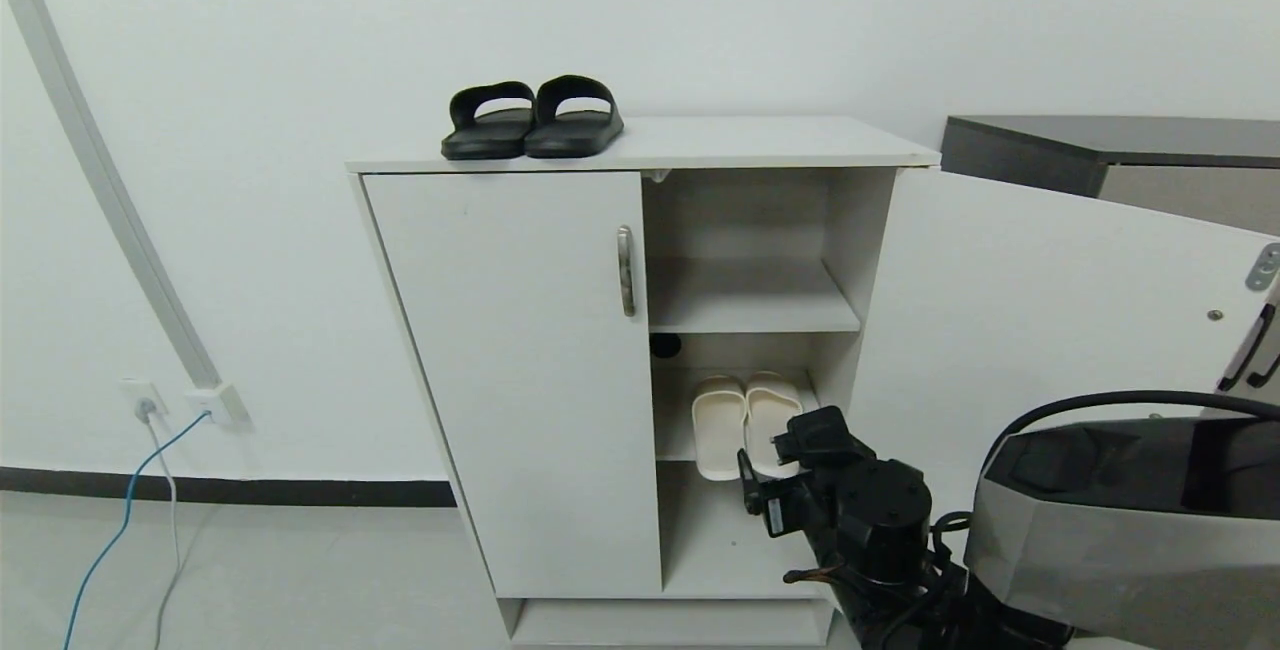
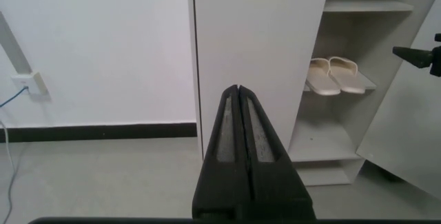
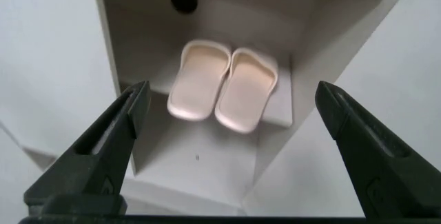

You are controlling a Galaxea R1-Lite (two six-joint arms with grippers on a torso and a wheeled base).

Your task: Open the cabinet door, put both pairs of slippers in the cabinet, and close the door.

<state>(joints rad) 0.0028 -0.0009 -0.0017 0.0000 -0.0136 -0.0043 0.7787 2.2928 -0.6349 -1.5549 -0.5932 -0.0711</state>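
Observation:
The white cabinet (image 1: pixel 520 350) has its right door (image 1: pixel 1050 320) swung open and its left door shut. A pair of cream slippers (image 1: pixel 745 420) (image 3: pixel 222 86) (image 2: pixel 337 76) lies on the middle shelf inside. A pair of black slippers (image 1: pixel 533 118) sits on the cabinet top at the left. My right gripper (image 1: pixel 765 475) (image 3: pixel 231 141) hangs open just in front of the cream slippers, holding nothing. My left gripper (image 2: pixel 238 89) is shut and empty, low and in front of the cabinet's left door.
A grey counter (image 1: pixel 1110 155) stands behind the open door at the right. Wall sockets with a blue cable (image 1: pixel 120 520) are at the lower left. Bare floor (image 2: pixel 103 176) lies left of the cabinet. The top and bottom shelves hold nothing.

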